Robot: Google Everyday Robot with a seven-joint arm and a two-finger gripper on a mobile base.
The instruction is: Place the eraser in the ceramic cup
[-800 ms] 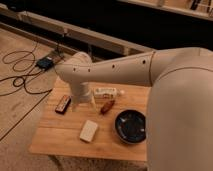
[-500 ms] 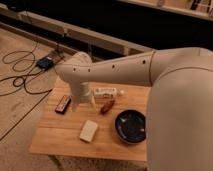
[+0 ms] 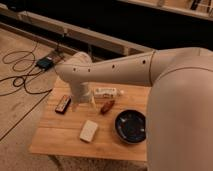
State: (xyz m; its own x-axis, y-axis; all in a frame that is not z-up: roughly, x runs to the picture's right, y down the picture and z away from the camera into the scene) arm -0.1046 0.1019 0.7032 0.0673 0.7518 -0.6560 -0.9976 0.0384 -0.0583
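The eraser (image 3: 89, 130), a small cream-white block, lies flat on the wooden table (image 3: 57, 142), near its front edge and left of the middle. My white arm reaches in from the right and bends down at the table's back left. The gripper (image 3: 85, 104) hangs there well above the tabletop, between the black remote (image 3: 63, 103) and the reddish-brown oblong thing (image 3: 107, 106). It is behind the eraser and apart from it. Its pale fingers look spread, with nothing between them. No ceramic cup is in view.
A dark round bowl (image 3: 131, 126) sits to the right of the eraser. A longer white labelled box (image 3: 106, 92) lies at the back, partly under my arm. Black cables (image 3: 20, 80) and a blue device (image 3: 45, 63) lie on the floor to the left.
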